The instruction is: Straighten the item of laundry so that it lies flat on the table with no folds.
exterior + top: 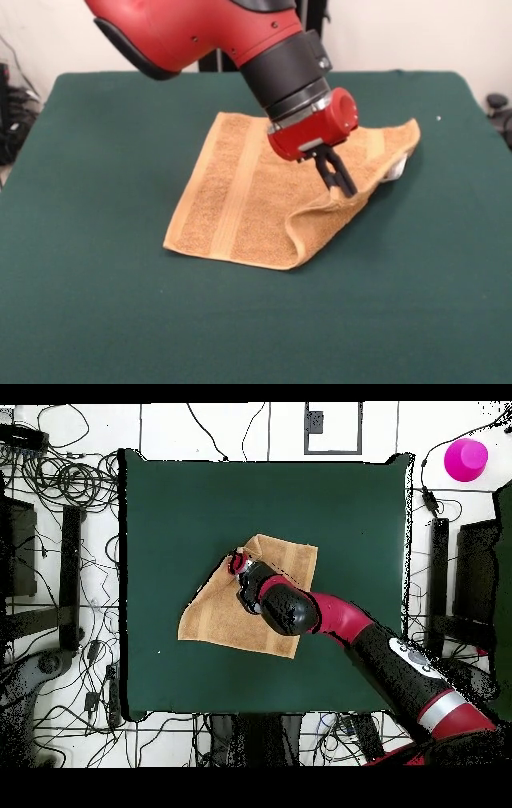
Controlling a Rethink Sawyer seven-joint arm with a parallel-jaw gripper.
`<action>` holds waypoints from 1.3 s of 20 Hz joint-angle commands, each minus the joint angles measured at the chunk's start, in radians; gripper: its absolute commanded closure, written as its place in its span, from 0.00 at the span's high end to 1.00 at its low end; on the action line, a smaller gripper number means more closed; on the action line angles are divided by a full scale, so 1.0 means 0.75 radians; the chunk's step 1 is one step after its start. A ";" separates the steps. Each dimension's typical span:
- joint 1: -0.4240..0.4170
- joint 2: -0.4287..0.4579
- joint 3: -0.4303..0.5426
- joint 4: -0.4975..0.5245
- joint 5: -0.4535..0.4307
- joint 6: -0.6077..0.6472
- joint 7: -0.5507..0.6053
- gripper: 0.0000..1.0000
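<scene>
Golden-tan towel (264, 192) lies near the middle of the green table (96, 320), mostly spread. One edge is raised into a fold, with a small white label (398, 169) showing beneath the far corner. End effector (342, 184) comes down onto that raised fold, black fingers (336, 172) close together, apparently pinching the cloth edge, though contact is hard to confirm. Pink cup (466, 459) stands off the table.

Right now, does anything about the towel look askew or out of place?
Yes. The towel is not flat: its edge beside the gripper is raised off the table and curls over, with a small white label peeking out underneath. It also lies skewed to the table's edges. Nothing looks damaged.
</scene>
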 commanded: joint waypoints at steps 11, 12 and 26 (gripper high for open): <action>0.062 0.160 0.081 -0.017 0.009 -0.010 0.107 0.00; 0.067 0.161 0.083 -0.017 0.012 -0.017 0.114 0.00; 0.147 0.172 0.076 -0.045 0.024 -0.114 0.162 0.00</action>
